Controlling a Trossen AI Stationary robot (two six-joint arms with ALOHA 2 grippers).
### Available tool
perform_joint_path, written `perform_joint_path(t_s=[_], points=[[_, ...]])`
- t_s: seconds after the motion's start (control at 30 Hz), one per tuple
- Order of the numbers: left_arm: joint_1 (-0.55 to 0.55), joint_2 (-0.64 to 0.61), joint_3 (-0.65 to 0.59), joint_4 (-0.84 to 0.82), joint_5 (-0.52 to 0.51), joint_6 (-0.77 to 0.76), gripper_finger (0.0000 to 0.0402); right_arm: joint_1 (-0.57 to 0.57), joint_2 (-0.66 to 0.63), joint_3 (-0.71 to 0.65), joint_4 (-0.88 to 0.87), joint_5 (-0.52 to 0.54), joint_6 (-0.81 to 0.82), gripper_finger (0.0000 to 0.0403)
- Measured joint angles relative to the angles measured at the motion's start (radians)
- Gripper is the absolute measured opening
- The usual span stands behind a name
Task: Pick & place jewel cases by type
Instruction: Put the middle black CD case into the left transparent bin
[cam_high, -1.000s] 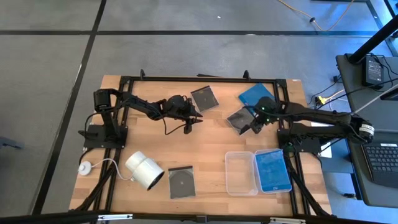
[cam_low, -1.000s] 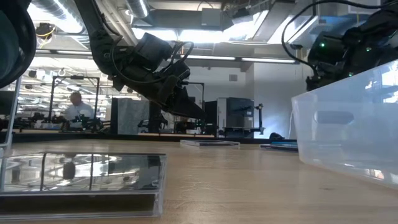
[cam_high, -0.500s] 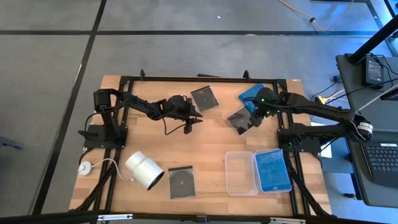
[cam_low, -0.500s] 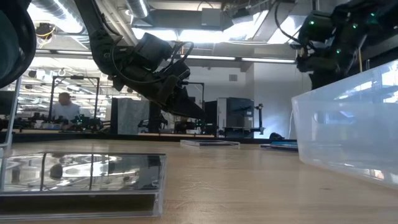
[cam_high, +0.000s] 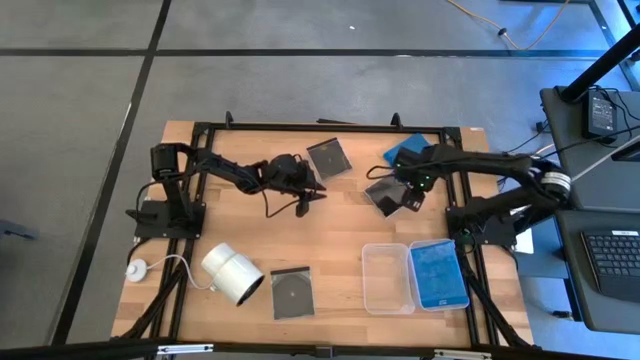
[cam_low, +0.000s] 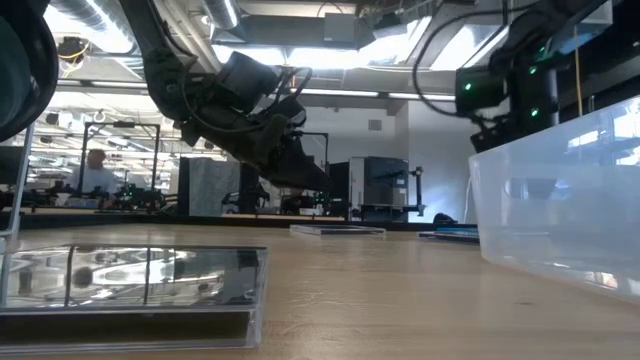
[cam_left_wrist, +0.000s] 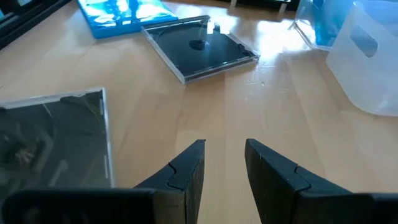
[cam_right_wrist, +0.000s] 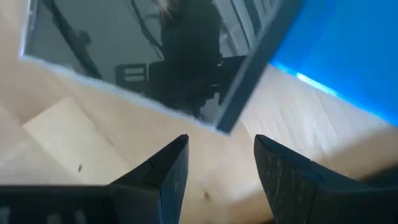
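Observation:
In the high view three dark grey cases lie flat on the table: one at the far middle, one right of centre and one near the front edge. A bright blue case lies at the far right, and another lies in the right-hand clear tray. My left gripper hovers open above bare wood at the centre. My right gripper is open just above the right corner of the right-of-centre dark case, with the blue case beyond it.
Two clear trays sit at the front right, the left one holding nothing that I can see. A white cylinder with a cable lies at the front left. A black frame borders the table. Bare wood spreads between the arms.
My right arm has turned its wrist above the right-of-centre dark case, staying at about the same height. The cases have stayed where they were.

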Motion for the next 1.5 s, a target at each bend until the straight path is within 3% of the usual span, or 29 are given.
perform_joint_path(t_s=[0.47, 0.97, 1.23, 1.5], points=[[-0.02, 0.0, 0.0, -0.001, 0.0, 0.01, 0.0114, 0.018, 0.191, 0.008, 0.203, 0.0, -0.105, 0.0184], [-0.02, 0.0, 0.0, -0.002, -0.001, 0.01, 0.0114, 0.15, 0.238, 0.009, 0.518, -0.043, -0.093, 0.0184], [-0.02, 0.0, 0.0, -0.008, -0.001, 0.01, 0.0114, 0.214, 0.323, 0.013, 0.665, -0.057, -0.076, 0.0184], [-0.02, 0.0, 0.0, -0.064, -0.001, 0.027, 0.0114, 0.251, 0.305, 0.015, 0.727, -0.108, -0.039, 0.0184]])
